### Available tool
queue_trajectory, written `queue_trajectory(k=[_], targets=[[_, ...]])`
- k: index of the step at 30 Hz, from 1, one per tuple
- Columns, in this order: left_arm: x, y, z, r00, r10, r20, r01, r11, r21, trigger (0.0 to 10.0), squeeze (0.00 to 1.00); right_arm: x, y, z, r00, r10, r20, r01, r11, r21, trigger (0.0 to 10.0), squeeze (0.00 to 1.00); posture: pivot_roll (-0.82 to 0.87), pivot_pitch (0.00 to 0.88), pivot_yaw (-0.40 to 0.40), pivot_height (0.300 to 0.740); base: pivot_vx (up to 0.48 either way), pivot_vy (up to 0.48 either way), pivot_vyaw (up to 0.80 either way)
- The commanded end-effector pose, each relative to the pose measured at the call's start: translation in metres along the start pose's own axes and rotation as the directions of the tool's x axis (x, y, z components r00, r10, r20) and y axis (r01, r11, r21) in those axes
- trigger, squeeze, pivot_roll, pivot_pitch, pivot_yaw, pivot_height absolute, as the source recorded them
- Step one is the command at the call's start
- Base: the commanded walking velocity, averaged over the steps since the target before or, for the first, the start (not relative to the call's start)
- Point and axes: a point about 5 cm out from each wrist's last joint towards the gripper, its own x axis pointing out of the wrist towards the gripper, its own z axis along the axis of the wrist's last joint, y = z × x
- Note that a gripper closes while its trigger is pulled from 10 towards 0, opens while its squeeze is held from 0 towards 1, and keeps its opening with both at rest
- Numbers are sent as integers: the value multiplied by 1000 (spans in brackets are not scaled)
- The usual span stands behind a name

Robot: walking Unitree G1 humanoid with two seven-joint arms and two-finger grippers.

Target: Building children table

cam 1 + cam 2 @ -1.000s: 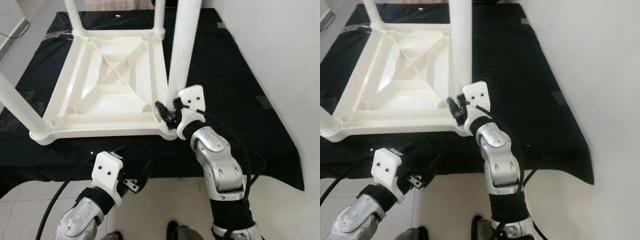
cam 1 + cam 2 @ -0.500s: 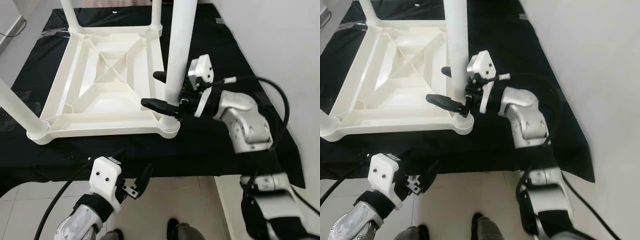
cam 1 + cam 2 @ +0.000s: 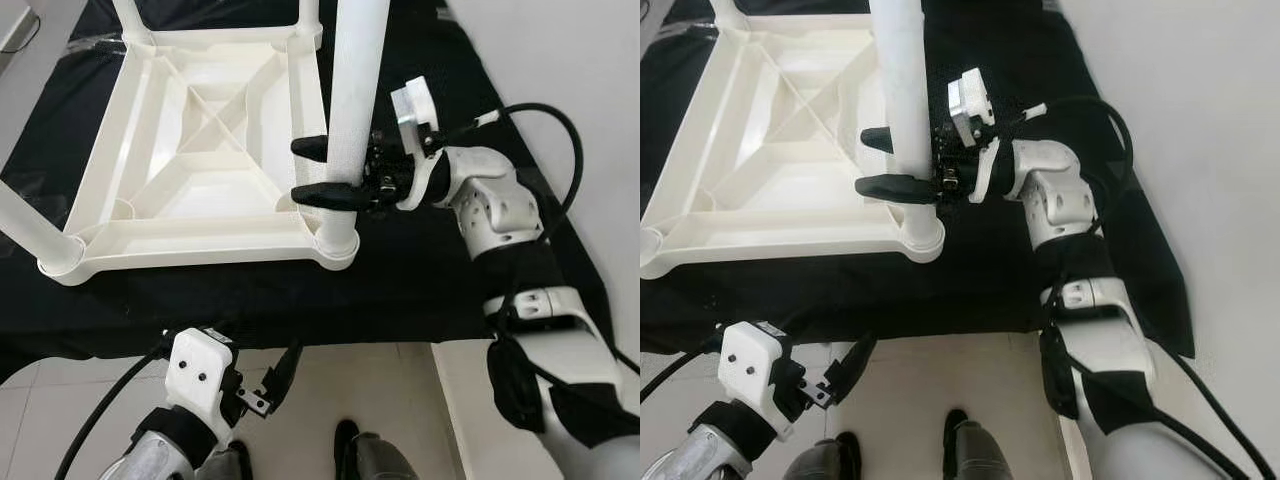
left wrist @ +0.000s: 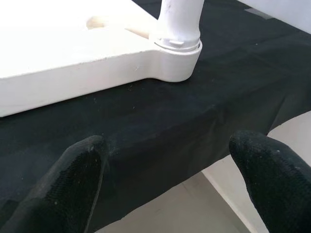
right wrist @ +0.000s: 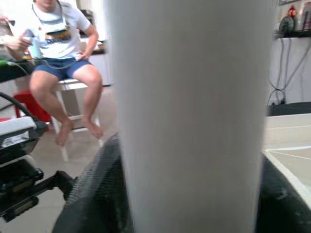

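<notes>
A white plastic children's table (image 3: 190, 235) lies upside down on a black cloth (image 3: 420, 270), legs pointing up. My right gripper (image 3: 300, 172) reaches in from the right and is shut on the near right leg (image 3: 352, 90), low above its socket, one black finger on each side. In the right wrist view that leg (image 5: 194, 116) stands between the fingers (image 5: 92, 194). My left gripper (image 4: 170, 165) hangs open below the cloth's front edge, apart from the table's near right corner (image 4: 177, 58).
Other legs rise at the near left (image 3: 25, 220) and the far corners (image 3: 130, 20). A white wall (image 3: 570, 80) runs along the right. Tiled floor (image 3: 400, 400) lies in front of the cloth. A person (image 5: 63, 58) sits on a stool beyond.
My right arm swung from the leg's base in front to its right side, and the fingers came in onto the leg. The camera tilted slightly; the left arm sank a little.
</notes>
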Motion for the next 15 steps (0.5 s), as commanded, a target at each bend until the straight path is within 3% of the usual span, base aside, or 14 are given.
queue_trajectory(k=[1,8,12,13,14,15], targets=[[-5,-2,0,1000,-5,-23,5,1000,0,10000,0,0,0,1,999,48,11,-48,999,-10,0,0,198,363,-34,740,0,0,0],[-2,-3,-1,1000,-8,-25,8,1000,-5,10000,0,-13,-1,2,999,-32,-17,31,998,-55,0,0,174,352,-38,740,0,0,0],[1,-3,-1,1000,-8,-18,8,1000,-8,10000,0,-21,2,-1,972,-234,-23,232,970,-78,0,0,140,347,-51,740,0,0,0],[3,-2,0,1000,-9,-9,9,1000,-8,10000,0,-12,20,-32,792,-604,-93,607,795,6,0,0,126,344,-58,740,0,0,0],[3,-2,0,1000,-9,-9,9,1000,-8,10000,0,-12,20,-32,792,-604,-93,607,795,6,0,0,126,344,-58,740,0,0,0],[3,-2,0,1000,-9,-7,9,1000,-8,10000,0,-12,26,-38,717,-686,-120,693,721,17,0,0,126,344,-58,740,0,0,0]])
